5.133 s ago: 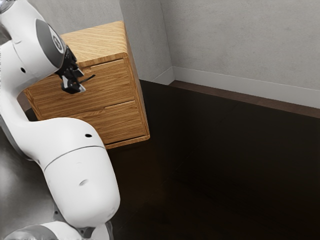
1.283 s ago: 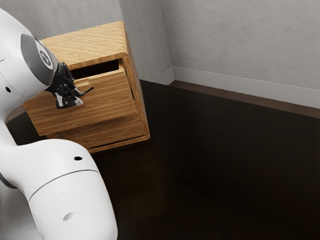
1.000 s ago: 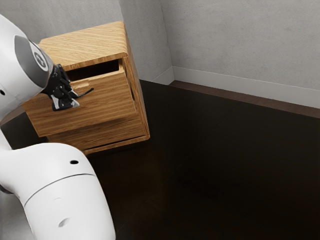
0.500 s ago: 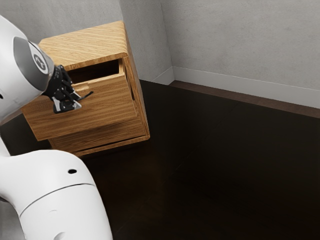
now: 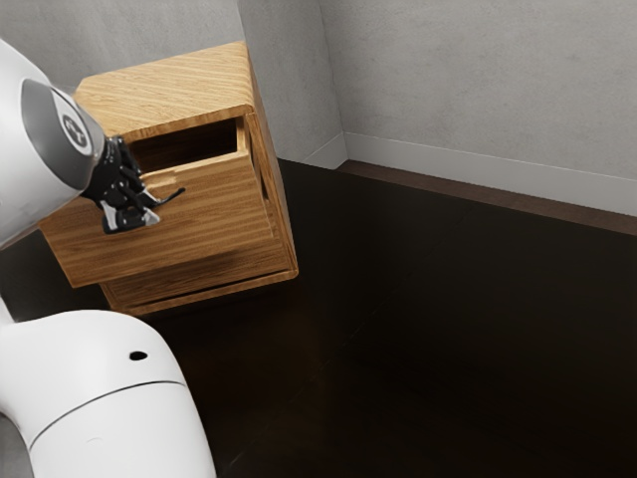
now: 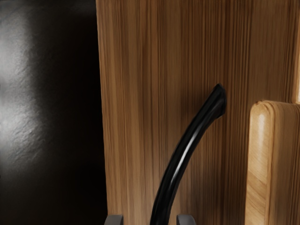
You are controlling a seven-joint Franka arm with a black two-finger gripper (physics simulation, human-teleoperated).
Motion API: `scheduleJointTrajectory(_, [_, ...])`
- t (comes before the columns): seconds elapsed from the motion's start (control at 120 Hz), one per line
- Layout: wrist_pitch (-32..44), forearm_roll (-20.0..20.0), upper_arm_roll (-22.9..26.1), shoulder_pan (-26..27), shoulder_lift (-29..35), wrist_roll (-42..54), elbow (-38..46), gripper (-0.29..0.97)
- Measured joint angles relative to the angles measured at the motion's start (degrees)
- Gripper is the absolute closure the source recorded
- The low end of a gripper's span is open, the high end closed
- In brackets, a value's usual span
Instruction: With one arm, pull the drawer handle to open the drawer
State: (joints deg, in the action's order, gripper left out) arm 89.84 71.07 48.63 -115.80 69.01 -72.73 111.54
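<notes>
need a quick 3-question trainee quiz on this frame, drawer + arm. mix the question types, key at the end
1. True or false: the top drawer is fully shut.
2. Where is the gripper? A) resting on the cabinet's top. B) at the top drawer's handle. C) down at the lower drawer.
3. Fill in: in the wrist view the handle is a curved ___ bar against the wood front.

Key: 1 false, it stands partly open, with a dark gap behind its front. 2 B. 3 black.
</notes>
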Motion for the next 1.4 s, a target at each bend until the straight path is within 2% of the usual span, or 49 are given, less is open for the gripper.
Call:
scheduleJointTrajectory(0.308, [0.27,-0.68,-0.52,1.48,0.26,-0.25,1.69,0.62])
scheduleJointTrajectory(0.858, [1.53,-3.99,-3.29,7.87,0.99,-1.12,5.74,0.62])
scheduleJointTrajectory(1.4, [2.81,-5.31,-4.50,10.84,1.98,-1.83,8.25,0.62])
